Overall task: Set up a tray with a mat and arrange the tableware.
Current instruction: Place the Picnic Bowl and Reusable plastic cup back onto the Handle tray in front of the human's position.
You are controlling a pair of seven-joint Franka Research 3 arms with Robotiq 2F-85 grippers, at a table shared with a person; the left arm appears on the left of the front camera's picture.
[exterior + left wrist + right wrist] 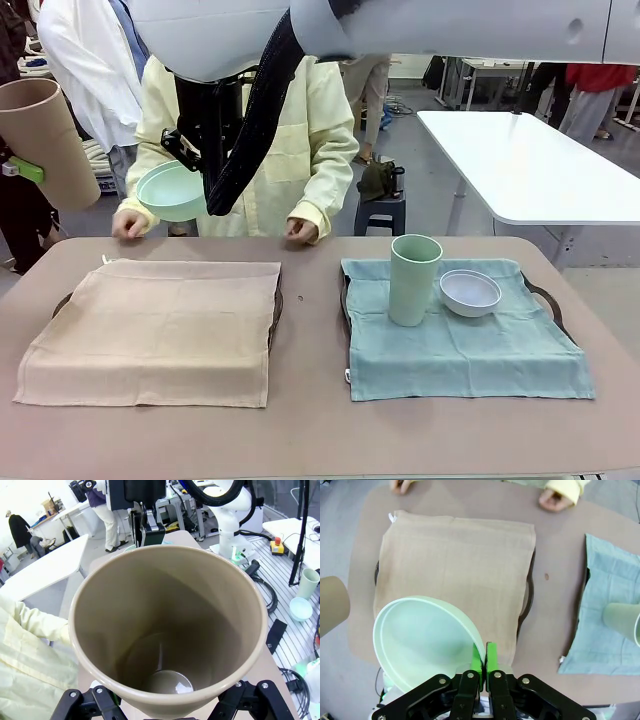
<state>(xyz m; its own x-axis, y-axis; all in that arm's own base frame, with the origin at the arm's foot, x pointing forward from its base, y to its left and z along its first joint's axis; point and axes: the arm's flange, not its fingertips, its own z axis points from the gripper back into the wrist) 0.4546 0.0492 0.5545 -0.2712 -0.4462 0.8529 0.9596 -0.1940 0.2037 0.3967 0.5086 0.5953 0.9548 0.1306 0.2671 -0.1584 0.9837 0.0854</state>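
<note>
- Front view: right gripper [190, 160], upper left, pinches the mint bowl [171, 191]; the sage cup [414, 279] and white bowl [469, 292] sit centre-right.
- Left wrist view: left gripper [165, 705] clasps the tan cup [167, 630], showing its hollow inside.

Across the table [310, 430], at its far edge, stands a person in a pale yellow coat [310, 130]. Behind, to the right, sits a dark stool [381, 212] with a bundle on top, and farther right stands a white table [530, 165].
</note>
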